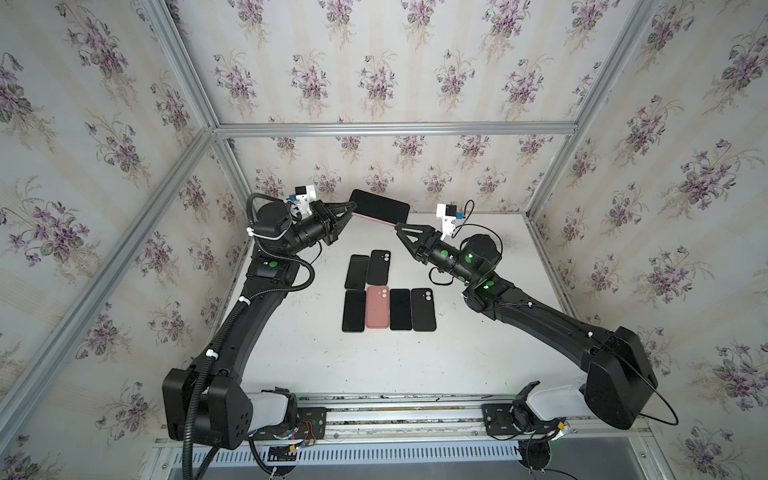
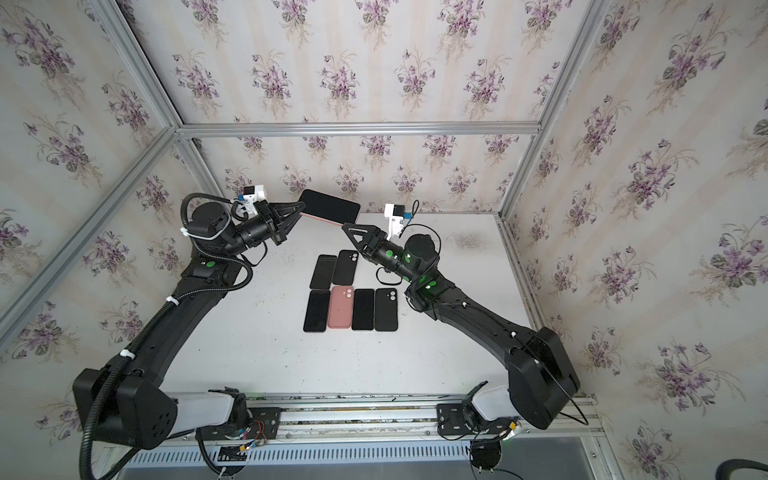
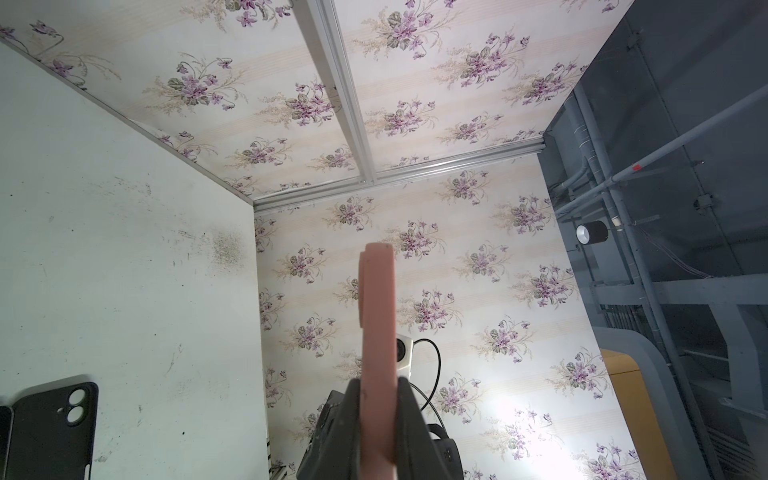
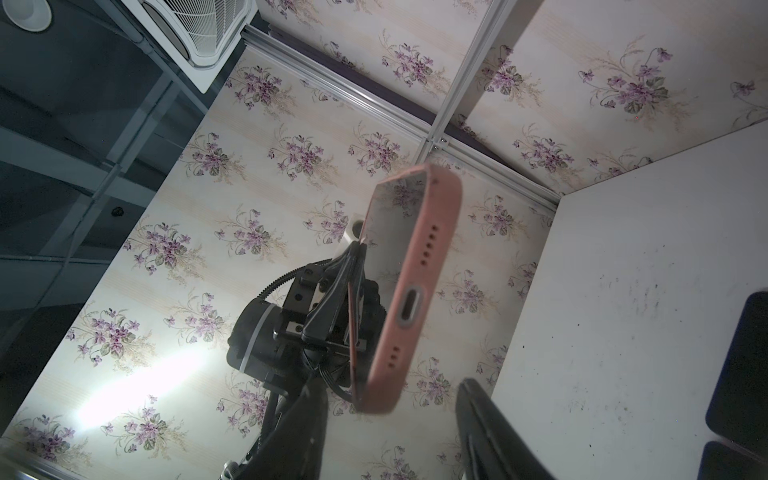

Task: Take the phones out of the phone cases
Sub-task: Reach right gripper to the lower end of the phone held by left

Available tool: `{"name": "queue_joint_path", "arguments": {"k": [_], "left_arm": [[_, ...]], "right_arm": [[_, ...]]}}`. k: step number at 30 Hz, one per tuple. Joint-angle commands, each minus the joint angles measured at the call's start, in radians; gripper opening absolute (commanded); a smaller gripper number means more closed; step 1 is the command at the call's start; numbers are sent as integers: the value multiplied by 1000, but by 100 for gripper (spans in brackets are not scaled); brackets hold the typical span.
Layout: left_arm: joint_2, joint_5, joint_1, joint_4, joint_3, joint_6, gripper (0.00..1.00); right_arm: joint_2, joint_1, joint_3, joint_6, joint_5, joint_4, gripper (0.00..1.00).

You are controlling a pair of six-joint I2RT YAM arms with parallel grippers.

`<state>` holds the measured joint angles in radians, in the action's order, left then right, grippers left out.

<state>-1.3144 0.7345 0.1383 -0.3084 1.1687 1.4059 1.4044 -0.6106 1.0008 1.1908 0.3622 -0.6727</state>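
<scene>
Top views, phone: the phone [image 1: 380,205] sits inside the pink phone case [image 1: 374,221]. It is lifted off the table [image 1: 478,332] near the back edge with its dark screen up, and only a thin pink rim shows beneath it.
Top views, left gripper: your left gripper [image 1: 353,208] is clamped on the short end of the case nearest it, as both top views show.
Top views, right gripper: your right gripper [image 2: 345,227] has its tips at the opposite lower corner of the case. From here you cannot tell how wide its jaws stand.
Top views, table: the spare phones and cases [image 2: 351,293] lie flat in two rows, apart from the held one.
Left wrist, grip: the fingers [image 3: 353,415] press on both faces of the phone case [image 3: 376,332], which runs edge-on away from the camera.
Left wrist, table: a black case [image 3: 54,415] lies back-up on the table.
Right wrist, jaws: your right gripper [image 4: 390,386] has its jaws apart, one finger on each side of the case's port end [image 4: 415,291]. The lower corner lies between them and appears to touch neither.
Right wrist, far end: the left gripper [image 4: 351,266] pinches the other end, and the screen mirrors the wallpaper.
</scene>
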Motion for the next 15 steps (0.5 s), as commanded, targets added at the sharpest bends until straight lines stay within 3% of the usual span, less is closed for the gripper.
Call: {"name": "queue_joint_path", "arguments": {"k": [1,12,15], "left_arm": [[8,4,1,-105,-5,34,0],[3,5,1,-119,-10,36,0],[3,9,0,-120,-7,33,0]], "right_arm": [[4,0,19,21,-10,-80,48],[11,5,15,25,-10,-88,23],[11,6,16,28,-13,-96,20]]}}
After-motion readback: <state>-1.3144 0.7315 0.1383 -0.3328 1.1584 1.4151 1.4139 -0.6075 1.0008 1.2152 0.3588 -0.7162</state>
